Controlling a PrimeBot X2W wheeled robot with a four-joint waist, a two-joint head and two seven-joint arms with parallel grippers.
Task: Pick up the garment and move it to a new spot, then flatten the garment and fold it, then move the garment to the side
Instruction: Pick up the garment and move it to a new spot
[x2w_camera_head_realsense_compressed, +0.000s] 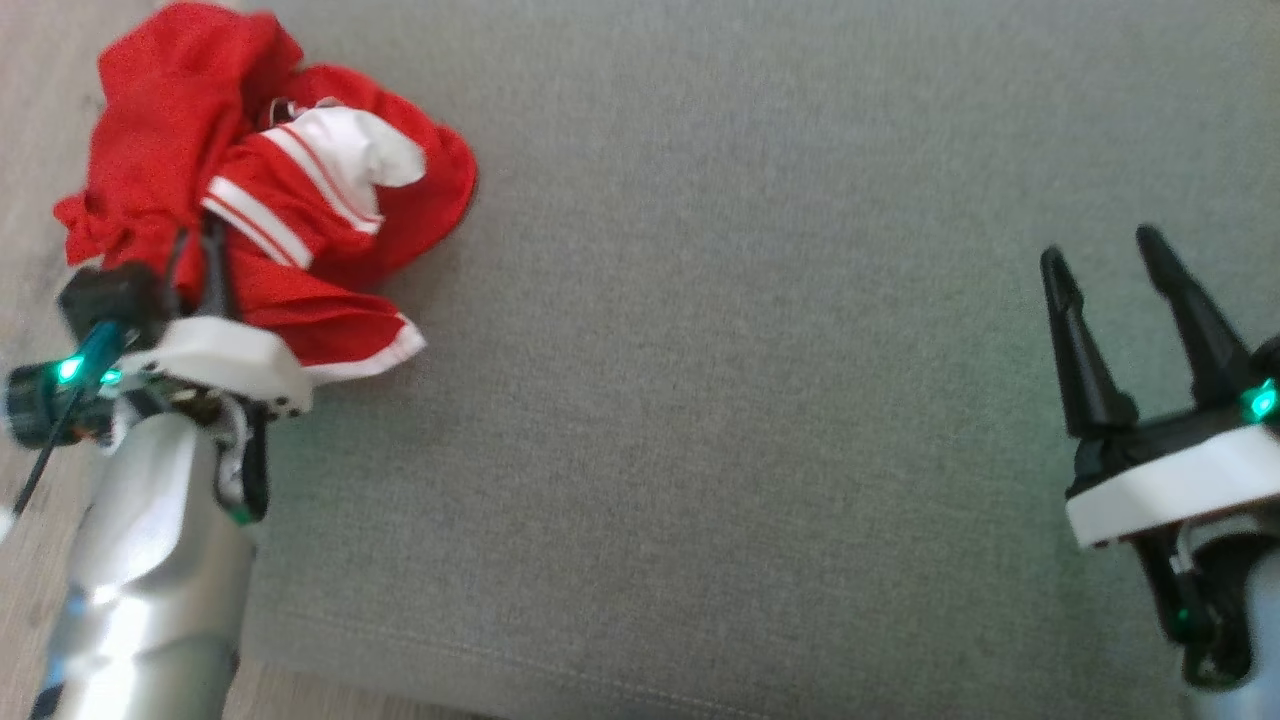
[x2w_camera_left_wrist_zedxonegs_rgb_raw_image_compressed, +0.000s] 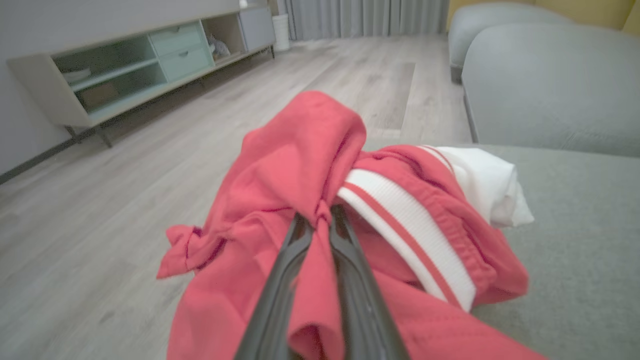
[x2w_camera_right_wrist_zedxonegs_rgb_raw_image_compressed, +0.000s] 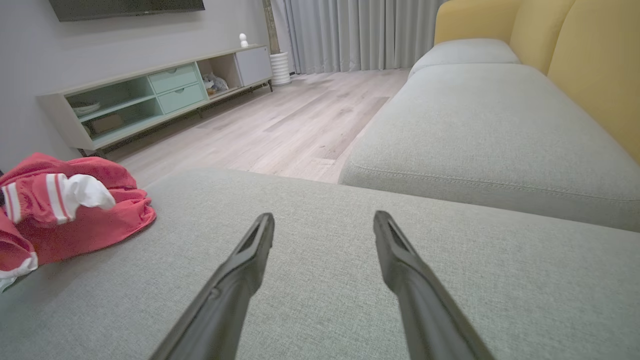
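At the cushion's left edge, my left pincer (x2w_camera_left_wrist_zedxonegs_rgb_raw_image_compressed: 320, 214) is pressed together on a fold of the garment (x2w_camera_left_wrist_zedxonegs_rgb_raw_image_compressed: 300, 150). Red cloth is squeezed between its two dark fingers and bunches into a knot at their tips. The garment is a crumpled red heap with white striped ribbing and a white patch on top. It sits at the far left corner of the cushion (x2w_camera_head_realsense_compressed: 750, 400), and part of it reaches past the edge over the floor (x2w_camera_left_wrist_zedxonegs_rgb_raw_image_compressed: 90, 200). The heap is resting on the cushion, not lifted.

My right pincer (x2w_camera_head_realsense_compressed: 1100, 250) is spread wide, holding nothing and touching nothing. It hangs over grey fabric toward the cushion's right side, well apart from the garment.

A broad stretch of flat grey fabric lies between the two pincers, and the cushion's near seam runs along the bottom of the head view. From the right wrist I see the cushion's far edge, then a narrow gap of wood floor. Beyond that is the grey seat of a sofa (x2w_camera_right_wrist_zedxonegs_rgb_raw_image_compressed: 575, 60) with yellow backs.

A low cabinet (x2w_camera_right_wrist_zedxonegs_rgb_raw_image_compressed: 150, 95) stands against the wall across the floor. It has two mint drawers and open shelves. One shelf holds what looks like a dish. An open bay beside the drawers holds something small and soft-looking, too blurred to name. A white ribbed pot (x2w_camera_right_wrist_zedxonegs_rgb_raw_image_compressed: 280, 67) stands at the cabinet's end, by the curtain (x2w_camera_right_wrist_zedxonegs_rgb_raw_image_compressed: 350, 30).
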